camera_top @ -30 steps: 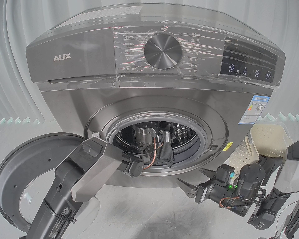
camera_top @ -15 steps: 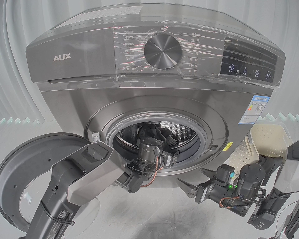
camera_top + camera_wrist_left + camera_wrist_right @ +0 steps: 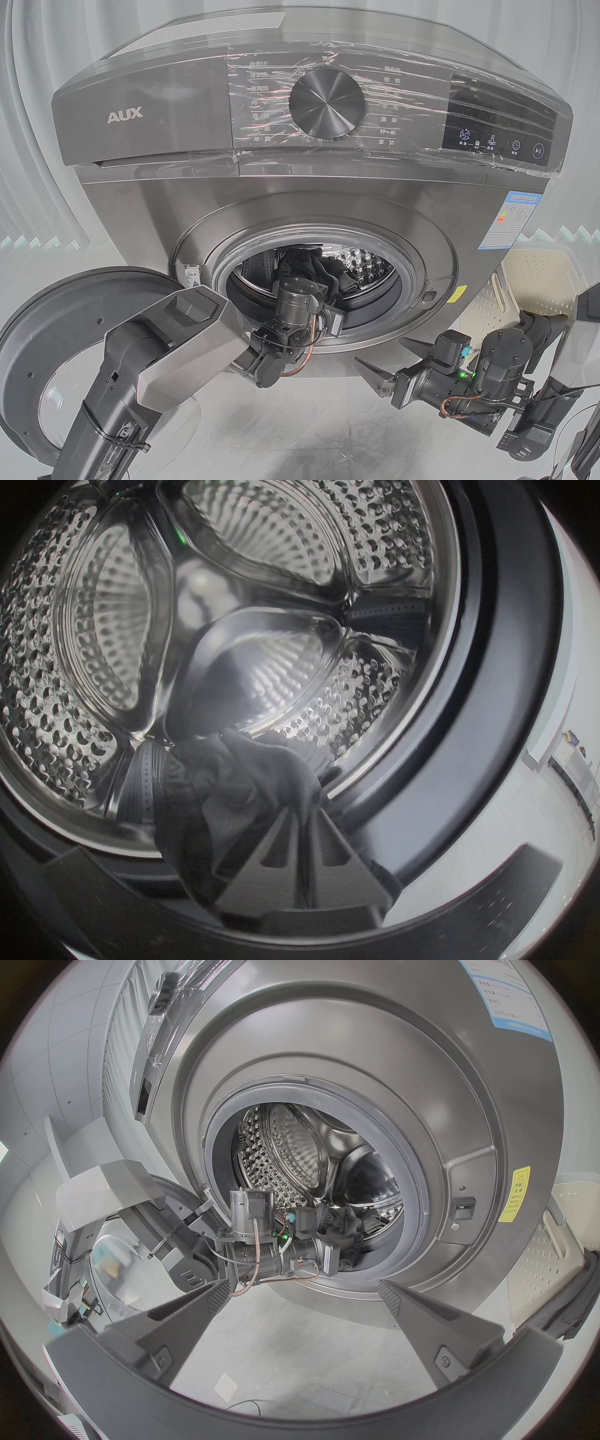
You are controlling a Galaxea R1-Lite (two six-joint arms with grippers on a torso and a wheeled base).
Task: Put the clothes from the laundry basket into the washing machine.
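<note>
Left fingers [image 3: 275, 864] back; garment [image 3: 250, 774] in drum [image 3: 37, 686]

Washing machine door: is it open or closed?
Open. The door is swung aside, and the drum with dark clothes shows inside.

Floor [image 3: 300, 425]: pale grey, glossy, and I see reflections across it. The washing machine [image 3: 312, 181] stands directly on it. The round door [image 3: 37, 350] is swung open on the robot's left, low over the floor. A cream perforated laundry basket [image 3: 544, 275] stands just beside the machine on the robot's right. A small white square [image 3: 225, 1387] and a thin cable [image 3: 247, 1405] lie in front of the machine.
</note>
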